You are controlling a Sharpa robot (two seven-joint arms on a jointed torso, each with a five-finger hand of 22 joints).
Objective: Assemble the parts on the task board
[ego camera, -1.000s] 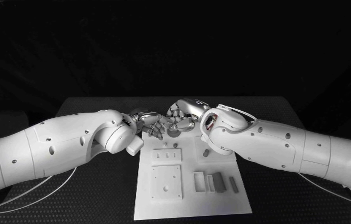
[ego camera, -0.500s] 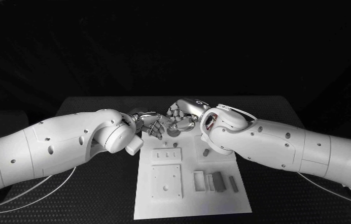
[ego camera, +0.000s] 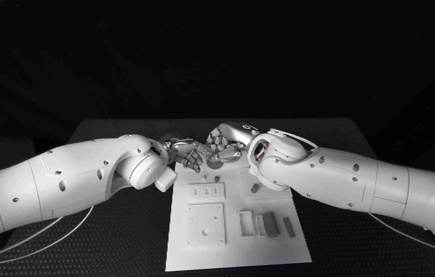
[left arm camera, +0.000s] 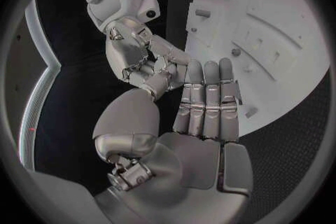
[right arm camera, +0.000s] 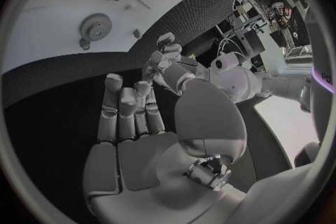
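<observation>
1. The left robot hand [ego camera: 186, 153] and right robot hand [ego camera: 222, 146] meet fingertip to fingertip above the far end of the task board [ego camera: 237, 252]; whether either grips a part cannot be told.
2. Any handover should finish securely before the hands separate.
3. A gear [right arm camera: 95, 26] lies on the board; grey parts [ego camera: 269, 224] wait at its near end on the white surface [ego camera: 109, 132], both forearms crowding access.

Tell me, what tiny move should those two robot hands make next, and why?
Probably open the right robot hand to leave the part with the left. The left robot hand and right robot hand meet fingertip to fingertip above the far end of the task board, seemingly holding something small, while the gear lies free on the board.
</observation>
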